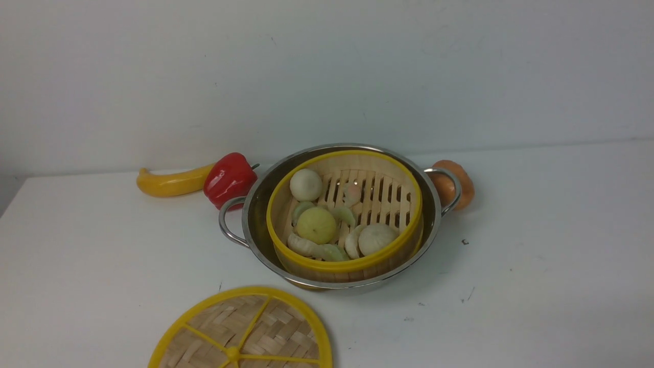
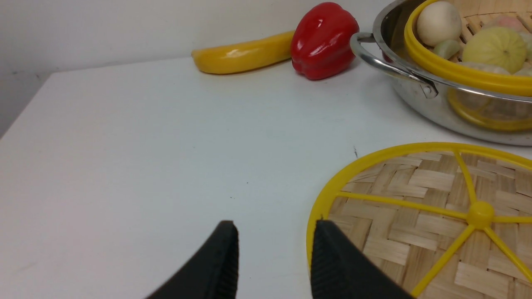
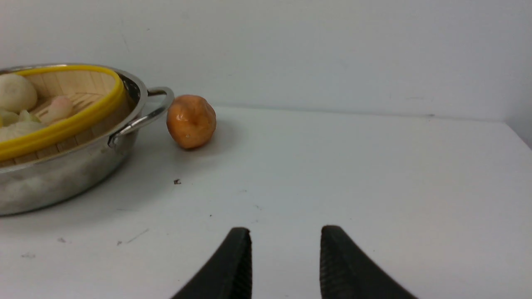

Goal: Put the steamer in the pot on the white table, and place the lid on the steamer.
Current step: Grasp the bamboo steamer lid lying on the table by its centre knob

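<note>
We hold our left gripper [image 2: 275,224] parted, empty, by the lid [image 1: 245,332] on the table [image 1: 102,245], meaning to cap the steamer [image 1: 378,197] seated in the pot [image 1: 255,204]; our right gripper [image 3: 286,229] hangs parted, empty.

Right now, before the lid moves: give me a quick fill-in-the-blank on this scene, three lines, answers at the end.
1. The steamer sits inside the ____.
2. The lid lies flat on the white ____.
3. The bell pepper is coloured ____.
Missing words: pot; table; red.
</note>
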Robot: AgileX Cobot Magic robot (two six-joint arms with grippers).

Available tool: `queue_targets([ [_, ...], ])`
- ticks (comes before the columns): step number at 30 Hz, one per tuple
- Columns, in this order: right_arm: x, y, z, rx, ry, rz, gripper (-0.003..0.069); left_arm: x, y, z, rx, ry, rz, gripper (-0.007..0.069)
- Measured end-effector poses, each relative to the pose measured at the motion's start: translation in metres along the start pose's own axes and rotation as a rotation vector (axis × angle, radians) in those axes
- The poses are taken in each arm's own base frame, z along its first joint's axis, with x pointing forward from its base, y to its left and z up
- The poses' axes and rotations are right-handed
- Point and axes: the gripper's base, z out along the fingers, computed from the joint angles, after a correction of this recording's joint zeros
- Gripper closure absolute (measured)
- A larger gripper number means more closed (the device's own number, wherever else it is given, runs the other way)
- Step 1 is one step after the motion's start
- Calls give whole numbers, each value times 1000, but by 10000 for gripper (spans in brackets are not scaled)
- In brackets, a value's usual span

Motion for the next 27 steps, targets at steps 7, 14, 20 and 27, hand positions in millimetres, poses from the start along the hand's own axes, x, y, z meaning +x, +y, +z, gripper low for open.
queue_targets([
  [7,-1,1,0,-9,-6,64,407,0,0,0,0,0,0,384],
  [14,-1,1,0,-10,-7,66,407,0,0,0,0,0,0,384],
  [20,-1,1,0,-10,-7,67,407,0,0,0,0,0,0,384],
  [27,-1,1,0,-10,-7,67,407,-9,0,0,-5,-100,4,384],
])
